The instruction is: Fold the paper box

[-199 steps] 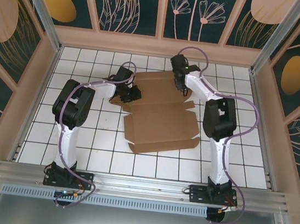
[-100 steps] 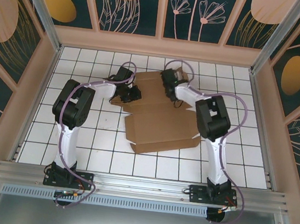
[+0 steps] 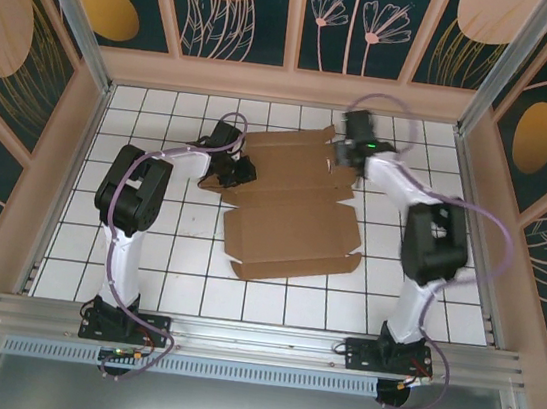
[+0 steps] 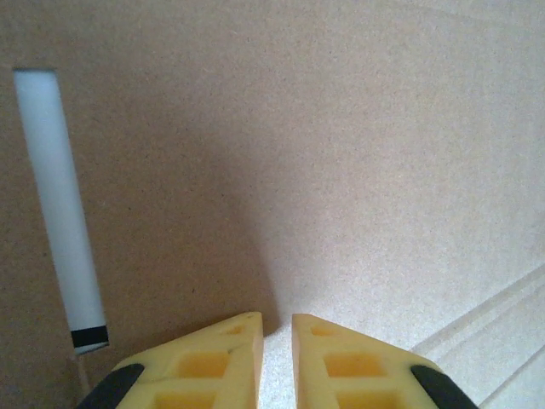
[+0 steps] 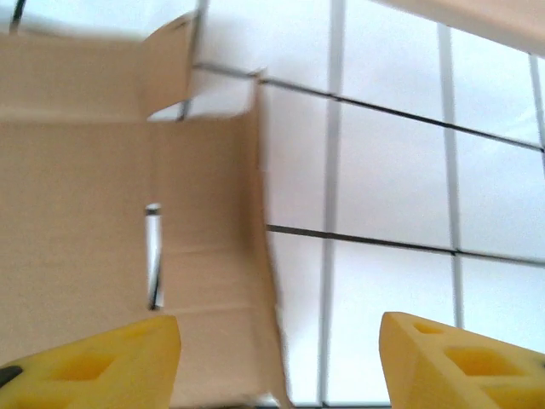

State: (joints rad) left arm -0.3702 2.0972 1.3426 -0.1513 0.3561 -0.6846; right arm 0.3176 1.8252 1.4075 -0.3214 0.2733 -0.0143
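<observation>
The left fingers (image 4: 200, 366) are almost together with nothing between them, their tips close against the brown paper box (image 4: 341, 170). The right fingers (image 5: 464, 362) are wide apart, over the box's right edge and the white tiled surface (image 5: 383, 170). The box lies open and flat mid-surface, between both arms.

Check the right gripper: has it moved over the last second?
Yes. In the top view the right gripper has swung right, from above the paper box's far panel to its right edge, beside the white tiles.
</observation>
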